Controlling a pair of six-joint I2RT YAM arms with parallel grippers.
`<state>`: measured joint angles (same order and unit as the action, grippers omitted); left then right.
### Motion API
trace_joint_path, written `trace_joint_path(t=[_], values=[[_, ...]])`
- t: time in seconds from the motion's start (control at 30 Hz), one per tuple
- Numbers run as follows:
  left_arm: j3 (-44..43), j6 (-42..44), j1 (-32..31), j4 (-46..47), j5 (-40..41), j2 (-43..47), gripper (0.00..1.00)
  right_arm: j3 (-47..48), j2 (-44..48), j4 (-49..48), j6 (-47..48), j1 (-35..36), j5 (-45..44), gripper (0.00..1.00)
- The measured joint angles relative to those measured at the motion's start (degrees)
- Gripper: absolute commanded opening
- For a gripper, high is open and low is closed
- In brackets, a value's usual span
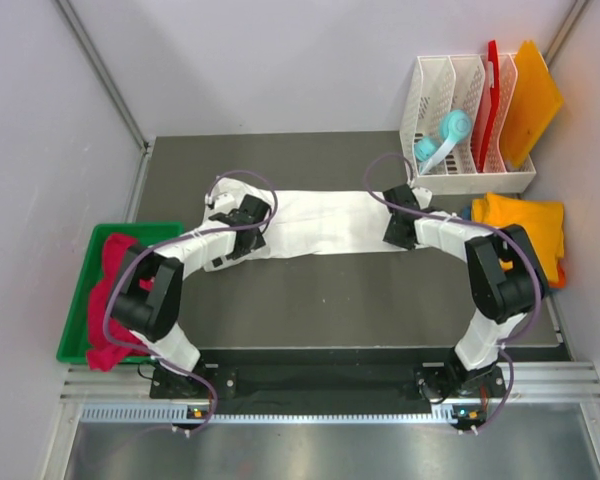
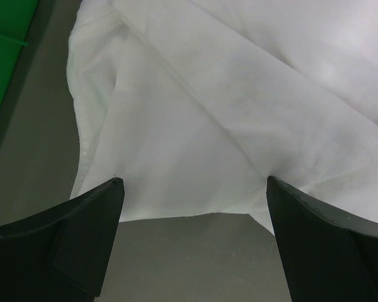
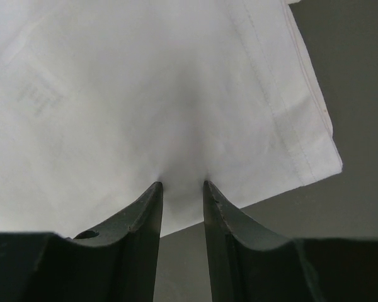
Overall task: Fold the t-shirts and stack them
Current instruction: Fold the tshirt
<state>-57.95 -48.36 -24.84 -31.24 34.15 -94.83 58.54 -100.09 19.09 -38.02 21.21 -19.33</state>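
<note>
Left gripper (image 2: 194, 181): jaws wide apart, white t-shirt (image 2: 239, 94) hem just ahead.
Right gripper (image 3: 182, 184): jaws parting at that shirt's edge.
Progress: some stacked; folding this one barely begun.

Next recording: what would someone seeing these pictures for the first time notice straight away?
The white t-shirt spread flat across the middle of the dark table stands out first. The right gripper has its jaws parting at the shirt's edge, while the left gripper hangs with jaws wide open over the other end. A crimson-pink shirt spills from the green bin at far left.
</note>
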Motion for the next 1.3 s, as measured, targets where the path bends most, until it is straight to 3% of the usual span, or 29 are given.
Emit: trace_joint_path(t=[0.17,0.27,0.6,0.87,1.17,1.3], values=[[0.2,1.1,0.1,1.0,0.2,2.6,0.99,-1.6,1.8,-0.6,0.5,0.1,1.5,0.38],[0.2,2.3,0.9,2.9,-0.3,5.5,0.94,-1.9,4.3,0.8,1.2,0.7,2.0,0.39],[0.1,3.3,13.5,9.1,-6.3,2.3,0.83,-2.4,19.2,2.4,3.6,9.3,1.0,0.40],[-0.9,2.9,13.8,10.6,-10.0,-4.9,0.73,-5.2,22.1,4.7,4.8,9.4,-0.3,0.40],[-1.4,2.9,13.8,11.1,-9.7,-4.7,0.73,-6.5,22.3,5.5,5.0,9.4,-0.3,0.38],[-2.1,3.7,13.9,11.2,-8.8,-4.4,0.67,-6.5,22.3,5.4,5.0,9.4,-0.3,0.37]])
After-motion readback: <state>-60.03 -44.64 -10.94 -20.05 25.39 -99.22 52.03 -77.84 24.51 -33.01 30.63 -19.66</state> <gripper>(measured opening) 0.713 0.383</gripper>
